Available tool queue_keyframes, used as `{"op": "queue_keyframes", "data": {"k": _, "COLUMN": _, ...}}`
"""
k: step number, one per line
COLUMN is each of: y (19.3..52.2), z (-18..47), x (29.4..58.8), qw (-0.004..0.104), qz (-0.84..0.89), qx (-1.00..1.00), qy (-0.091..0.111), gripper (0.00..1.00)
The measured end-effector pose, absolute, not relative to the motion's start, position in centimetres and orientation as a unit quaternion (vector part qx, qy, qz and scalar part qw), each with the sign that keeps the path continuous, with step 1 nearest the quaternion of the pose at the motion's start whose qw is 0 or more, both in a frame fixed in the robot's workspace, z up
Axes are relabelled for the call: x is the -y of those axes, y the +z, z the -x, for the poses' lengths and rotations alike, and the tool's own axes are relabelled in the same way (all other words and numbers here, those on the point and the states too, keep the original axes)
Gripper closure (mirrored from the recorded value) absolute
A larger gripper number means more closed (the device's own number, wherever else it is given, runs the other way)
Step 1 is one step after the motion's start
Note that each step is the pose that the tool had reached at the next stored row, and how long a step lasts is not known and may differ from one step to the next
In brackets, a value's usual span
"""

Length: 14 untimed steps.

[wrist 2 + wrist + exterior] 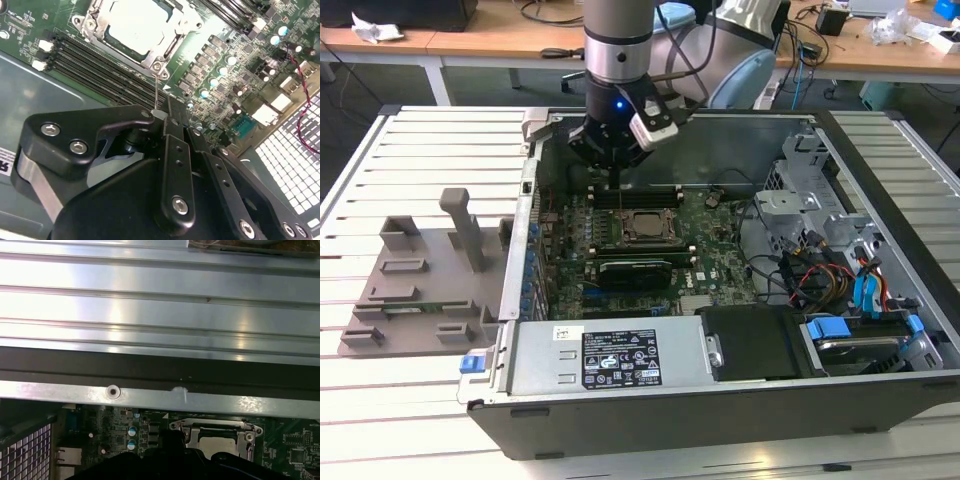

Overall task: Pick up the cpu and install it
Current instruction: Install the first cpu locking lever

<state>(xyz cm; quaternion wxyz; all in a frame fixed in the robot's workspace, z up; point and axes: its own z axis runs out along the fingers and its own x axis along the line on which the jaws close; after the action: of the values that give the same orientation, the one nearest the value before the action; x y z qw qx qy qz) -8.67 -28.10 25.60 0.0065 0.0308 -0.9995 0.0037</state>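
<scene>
Looking at the exterior view, we find the gripper (pixel 613 170) in the upper middle of the frame, hanging low inside the open computer case (pixel 670 400), just behind the socket frame (pixel 620 215). The second wrist view shows the claw (pixel 161 116) clenched, its tips drawn together at the end of a thin metal rod (pixel 156 90) that runs up from a corner of the socket frame (pixel 156 56). We cannot tell whether the tips truly pinch that rod or only sit against it.

We see the cpu (pixel 642 226) in the centre of the frame, lying flat and square inside the socket frame, not in the claw. Its pale top shows in both wrist views (pixel 132 22) (pixel 217 442).

We judge this to be the seating and latching stage. To do it well, we want the chip level in its frame, with no corner riding up, and any force on the rod kept gentle and away from the memory slots (pixel 100 75) beside it.

As for containers, the case holds the green motherboard (pixel 720 260), with drives and cables toward the exterior view's right. The grey tray (pixel 410 300), with 1 upright post (pixel 465 225), sits outside the case at the middle left.
</scene>
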Motion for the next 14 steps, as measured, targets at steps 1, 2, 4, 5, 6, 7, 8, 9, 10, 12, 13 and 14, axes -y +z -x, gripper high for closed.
{"op": "queue_keyframes", "data": {"k": 1, "y": 25.6, "z": 8.5, "x": 28.1, "qw": 0.007, "qz": -0.031, "qx": 0.999, "qy": 0.004, "gripper": 0.89}}
{"op": "queue_keyframes", "data": {"k": 2, "y": 25.6, "z": 8.4, "x": 28.1, "qw": 0.006, "qz": -0.031, "qx": 0.999, "qy": 0.004, "gripper": 0.89}}
{"op": "queue_keyframes", "data": {"k": 4, "y": 25.5, "z": 8.2, "x": 28.1, "qw": 0.006, "qz": -0.031, "qx": 0.999, "qy": 0.004, "gripper": 0.89}}
{"op": "queue_keyframes", "data": {"k": 5, "y": 25.5, "z": 8.1, "x": 28.1, "qw": 0.006, "qz": -0.031, "qx": 0.999, "qy": 0.004, "gripper": 0.89}}
{"op": "queue_keyframes", "data": {"k": 6, "y": 25.5, "z": 8.0, "x": 28.1, "qw": 0.006, "qz": -0.031, "qx": 0.999, "qy": 0.004, "gripper": 0.89}}
{"op": "queue_keyframes", "data": {"k": 7, "y": 25.5, "z": 7.9, "x": 28.1, "qw": 0.007, "qz": -0.031, "qx": 0.999, "qy": 0.004, "gripper": 0.89}}
{"op": "queue_keyframes", "data": {"k": 8, "y": 25.5, "z": 7.7, "x": 28.1, "qw": 0.006, "qz": -0.031, "qx": 0.999, "qy": 0.004, "gripper": 0.89}}
{"op": "queue_keyframes", "data": {"k": 9, "y": 25.5, "z": 7.5, "x": 28.1, "qw": 0.007, "qz": -0.031, "qx": 0.999, "qy": 0.004, "gripper": 0.89}}
{"op": "queue_keyframes", "data": {"k": 10, "y": 25.5, "z": 7.4, "x": 28.1, "qw": 0.007, "qz": -0.031, "qx": 0.999, "qy": 0.004, "gripper": 0.89}}
{"op": "queue_keyframes", "data": {"k": 12, "y": 25.4, "z": 7.2, "x": 28.1, "qw": 0.007, "qz": -0.031, "qx": 0.999, "qy": 0.004, "gripper": 0.89}}
{"op": "queue_keyframes", "data": {"k": 13, "y": 25.4, "z": 7.1, "x": 28.1, "qw": 0.006, "qz": -0.031, "qx": 0.999, "qy": 0.004, "gripper": 0.89}}
{"op": "queue_keyframes", "data": {"k": 14, "y": 25.4, "z": 7.1, "x": 28.1, "qw": 0.007, "qz": -0.031, "qx": 0.999, "qy": 0.004, "gripper": 0.89}}
